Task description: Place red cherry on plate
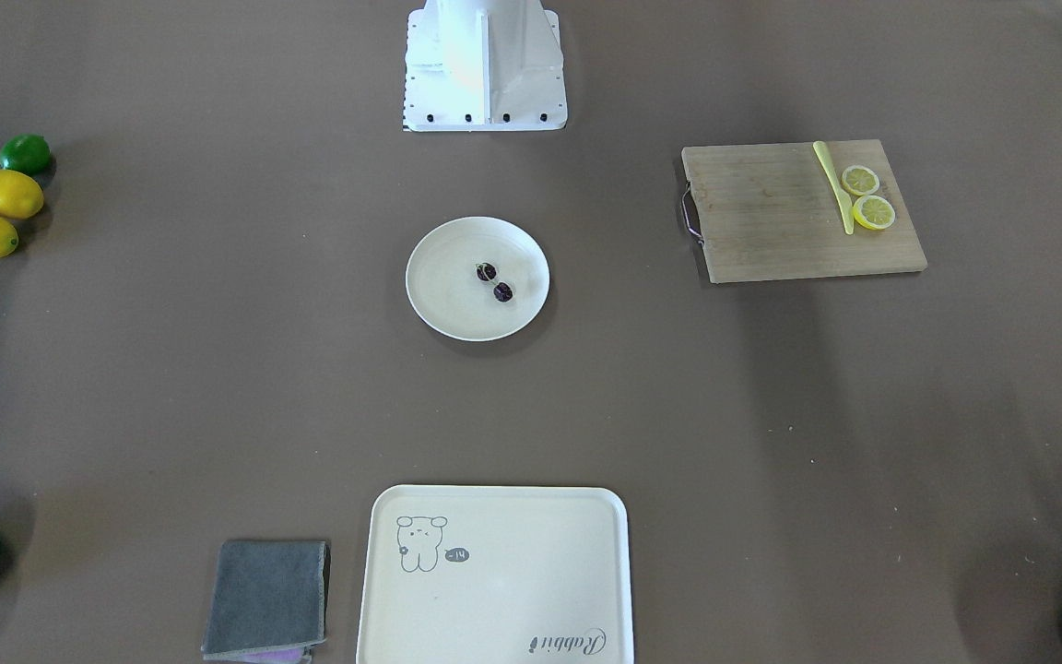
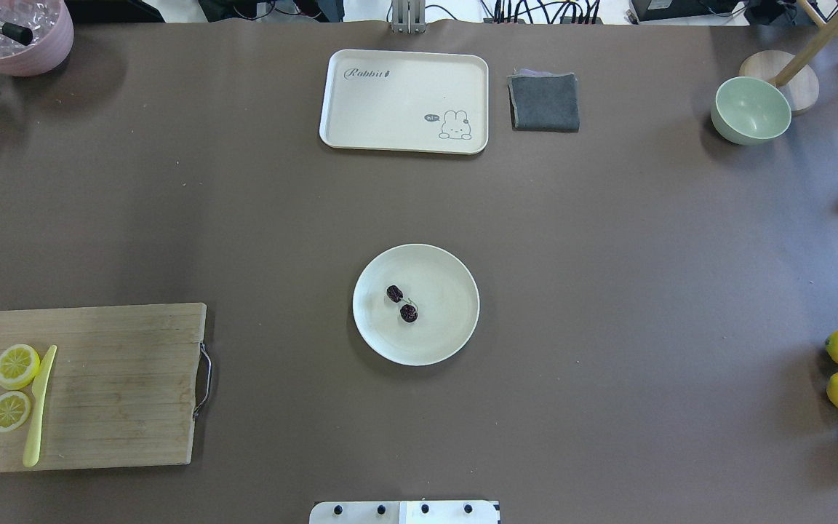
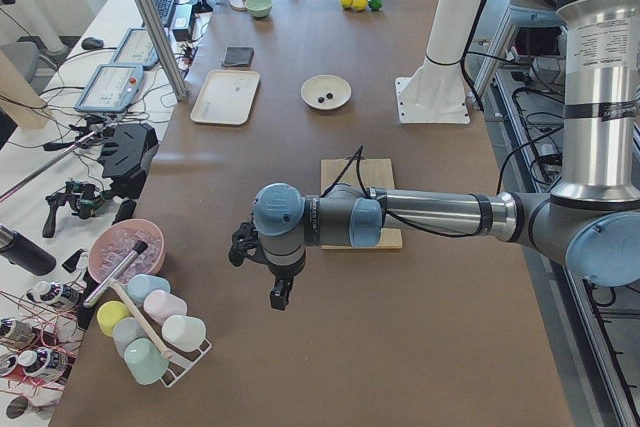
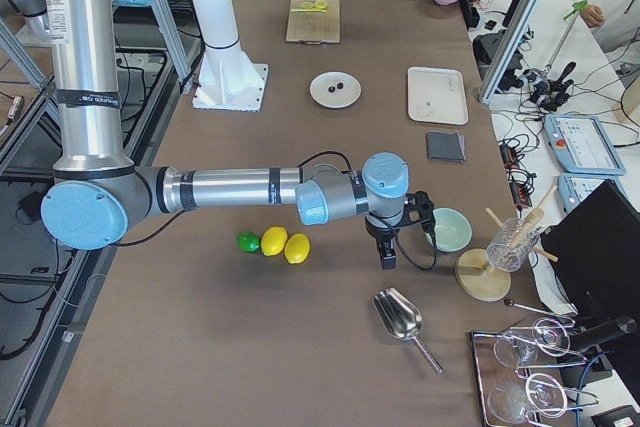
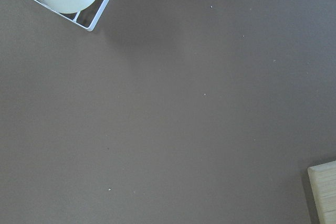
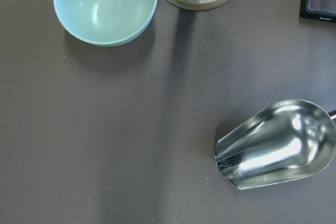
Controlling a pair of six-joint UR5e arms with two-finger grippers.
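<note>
Front view: the cherry (image 1: 494, 282) lies on the plate (image 1: 443, 300) at mid-table; left side view: the left gripper (image 3: 279, 298) hangs over bare table near the board (image 3: 384, 171); right side view: the right gripper (image 4: 388, 258) hangs near the bowl (image 4: 452, 230); both are open.

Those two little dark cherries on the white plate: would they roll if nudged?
Probably not far: the red cherry is two round fruits joined by a thin stem, which should stop free rolling. They look glossy and tiny, so likely light and slippery to pinch. The raised rim of the plate would probably contain them.
</note>
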